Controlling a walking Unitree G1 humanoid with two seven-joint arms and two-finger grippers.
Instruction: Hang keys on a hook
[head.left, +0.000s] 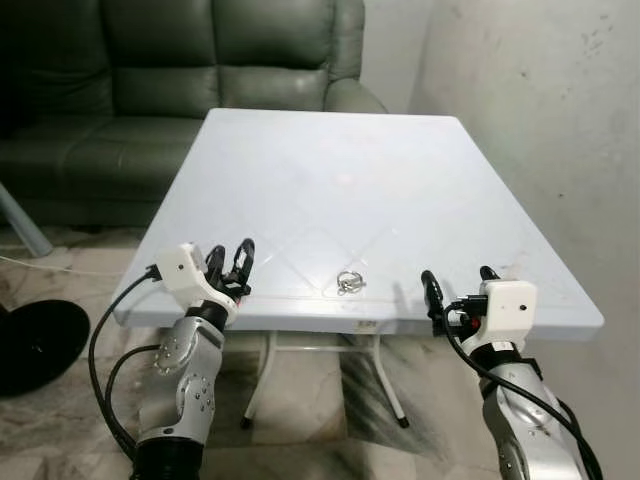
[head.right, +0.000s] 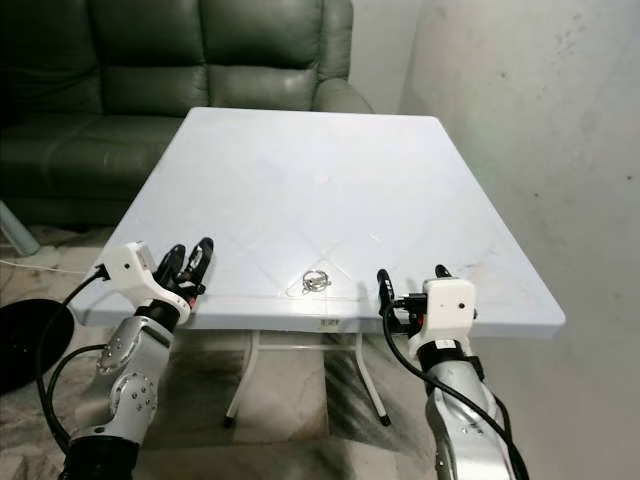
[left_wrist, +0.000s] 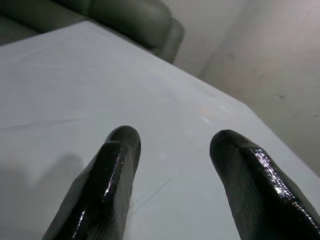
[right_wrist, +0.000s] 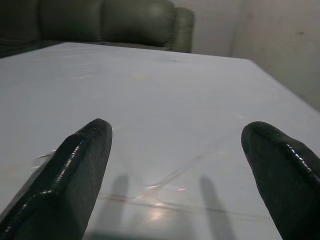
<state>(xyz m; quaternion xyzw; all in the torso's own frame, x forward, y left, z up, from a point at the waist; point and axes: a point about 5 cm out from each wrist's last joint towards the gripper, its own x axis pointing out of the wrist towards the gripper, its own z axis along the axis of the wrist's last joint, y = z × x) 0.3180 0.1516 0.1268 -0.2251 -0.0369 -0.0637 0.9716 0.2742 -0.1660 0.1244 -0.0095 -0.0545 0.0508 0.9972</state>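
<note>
Both arms rise at the near edge of the worktop (head.left: 330, 170), a pale square surface with a green sofa (head.left: 180, 70) behind its far edge. Left tool (head.left: 232, 262) sits over the near left corner, fingers apart; right tool (head.left: 457, 283) sits over the near edge toward the right corner, fingers wide apart. Keys (head.left: 350, 282) lie flat just inside the near edge, between the tools, somewhat nearer the right one by my judgement. Head views show the keys; the right wrist view shows a bit of them behind the left finger, the left wrist view none. No hook is seen.
</note>
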